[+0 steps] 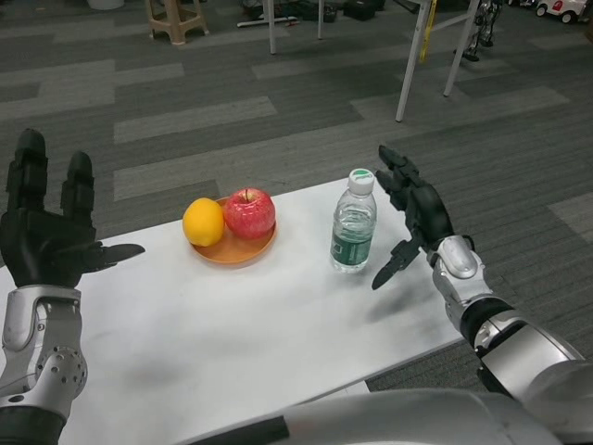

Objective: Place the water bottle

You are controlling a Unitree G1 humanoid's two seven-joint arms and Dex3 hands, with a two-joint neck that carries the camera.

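Orange plate (215, 254) holds orange (203, 222), apple (249, 212); water bottle (354, 225) upright beside.

An orange plate (215, 252) sits on the white counter (232, 343) at about eleven o'clock, holding an orange (203, 222) touching a red apple (249, 212). Beyond, grey carpet (185, 93), white legs (408, 74) and a wooden stool (174, 19).

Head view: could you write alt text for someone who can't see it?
A water bottle stands upright on a white table, the robot's open right hand just beside it. An orange and apple sit on a plate; the open left hand hovers far left.
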